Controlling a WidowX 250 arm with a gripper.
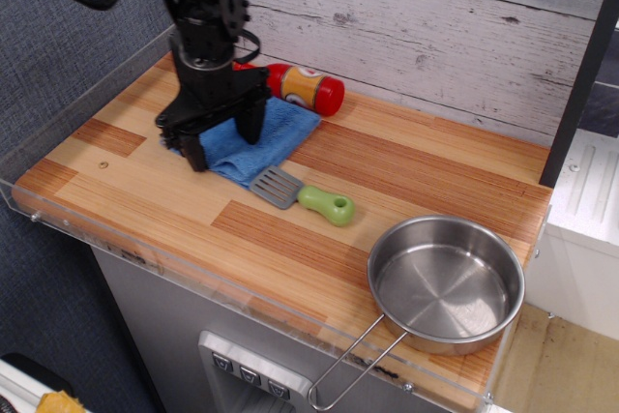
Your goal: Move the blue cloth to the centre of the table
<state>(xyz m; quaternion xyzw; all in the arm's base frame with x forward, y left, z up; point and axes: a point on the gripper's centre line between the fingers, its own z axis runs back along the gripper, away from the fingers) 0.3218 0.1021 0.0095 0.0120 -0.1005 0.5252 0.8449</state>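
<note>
The blue cloth [276,137] lies folded on the wooden table [406,176], left of its middle and near the back. My black gripper [223,140] stands upright over the cloth's left part. Its two fingers are spread wide, with the tips down on the cloth, one at the front-left corner [195,154] and one on top [253,127]. The left part of the cloth is hidden behind the gripper. The cloth's front-right edge touches the spatula's blade.
A grey spatula with a green handle [304,193] lies just in front of the cloth. A red ketchup bottle [304,87] lies behind it by the plank wall. A steel pan [445,282] sits at the front right. A clear acrylic rim [58,132] edges the table.
</note>
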